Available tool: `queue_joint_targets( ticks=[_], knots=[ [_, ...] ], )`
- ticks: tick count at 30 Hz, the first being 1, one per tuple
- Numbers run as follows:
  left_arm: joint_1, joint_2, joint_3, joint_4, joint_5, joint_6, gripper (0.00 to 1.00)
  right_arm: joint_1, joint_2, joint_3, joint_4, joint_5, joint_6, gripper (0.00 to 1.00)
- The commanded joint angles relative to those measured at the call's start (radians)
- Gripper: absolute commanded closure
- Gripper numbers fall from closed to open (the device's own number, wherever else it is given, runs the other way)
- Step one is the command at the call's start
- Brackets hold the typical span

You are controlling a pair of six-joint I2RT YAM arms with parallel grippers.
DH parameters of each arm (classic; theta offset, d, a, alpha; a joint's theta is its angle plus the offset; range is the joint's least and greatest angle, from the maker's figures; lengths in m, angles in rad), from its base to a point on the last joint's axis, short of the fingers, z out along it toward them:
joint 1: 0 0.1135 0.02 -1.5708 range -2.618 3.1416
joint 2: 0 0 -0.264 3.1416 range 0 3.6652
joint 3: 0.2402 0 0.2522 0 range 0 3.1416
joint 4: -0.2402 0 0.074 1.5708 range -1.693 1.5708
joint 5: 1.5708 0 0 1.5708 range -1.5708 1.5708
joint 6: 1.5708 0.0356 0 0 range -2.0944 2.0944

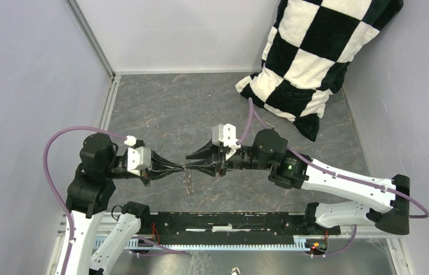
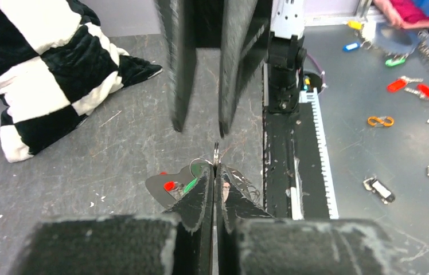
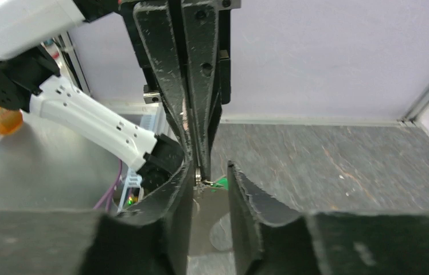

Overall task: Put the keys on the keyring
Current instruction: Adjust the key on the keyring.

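Observation:
My left gripper [image 1: 179, 166] is shut on a thin metal ring [image 2: 216, 153], seen edge-on, held above the table centre. This ring belongs to the keyring, whose grey metal piece [image 2: 160, 184] hangs below the jaws. The red key head [image 2: 170, 185] and the green key head [image 2: 190, 184] show beside that piece. My right gripper [image 1: 196, 161] is open and faces the left one tip to tip, its fingers on either side of the left fingertips. In the right wrist view the small ring [image 3: 199, 175], the green key [image 3: 221, 182] and the grey piece [image 3: 212, 220] show between my open fingers [image 3: 180, 192].
A black-and-white checked pillow [image 1: 309, 51] lies at the back right. A black rail [image 1: 229, 220] runs along the near edge. Beyond it, several spare keys and clips [image 2: 407, 86] lie on a metal surface. Walls close the left, back and right sides.

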Motion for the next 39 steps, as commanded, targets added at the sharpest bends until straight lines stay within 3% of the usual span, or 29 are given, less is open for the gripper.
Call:
queue_joint_targets(
  ticks=[1, 5, 10, 25, 30, 39],
  knots=[
    [0.001, -0.017, 0.039, -0.124, -0.014, 0.267, 0.98, -0.003, 0.020, 0.194, -0.351, 0.009, -0.147, 0.62],
    [0.000, -0.010, 0.053, -0.189, -0.031, 0.385, 0.98, -0.004, 0.098, 0.379, -0.606, -0.001, -0.230, 0.45],
    [0.000, 0.028, 0.081, -0.266, -0.046, 0.499, 0.98, -0.004, 0.220, 0.567, -0.813, 0.007, -0.280, 0.50],
    [0.000, 0.032, 0.062, -0.268, -0.091, 0.524, 0.98, 0.022, 0.318, 0.689, -0.890, -0.012, -0.323, 0.59],
    [0.000, 0.024, 0.054, -0.268, -0.099, 0.524, 0.98, 0.020, 0.312, 0.745, -0.926, 0.104, -0.332, 0.58],
    [0.000, 0.037, 0.062, -0.270, -0.104, 0.513, 0.98, 0.029, 0.364, 0.758, -0.951, -0.028, -0.315, 0.60]
  ],
)
